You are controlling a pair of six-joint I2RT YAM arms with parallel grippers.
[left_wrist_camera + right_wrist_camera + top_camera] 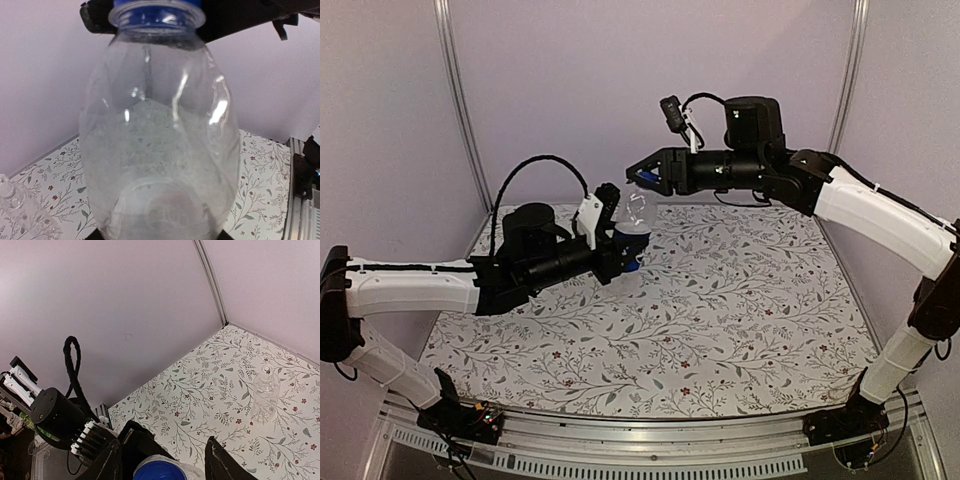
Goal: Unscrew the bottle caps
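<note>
My left gripper (620,252) is shut on the lower body of a clear bottle (636,228) and holds it upright above the mat. In the left wrist view the bottle (157,140) fills the frame, with its blue cap (156,12) at the top. My right gripper (642,180) reaches in from the right at cap height. Its black fingers (95,17) are open on both sides of that cap. In the right wrist view the blue cap (160,471) sits low between the two fingers (111,462). A second clear bottle (264,395) with no cap (266,370) stands alone on the mat.
The floral mat (720,320) covers the table, with lilac walls behind and at the sides. The standing bottle (15,202) shows at the lower left of the left wrist view. A metal rail (640,440) runs along the near edge by the arm bases.
</note>
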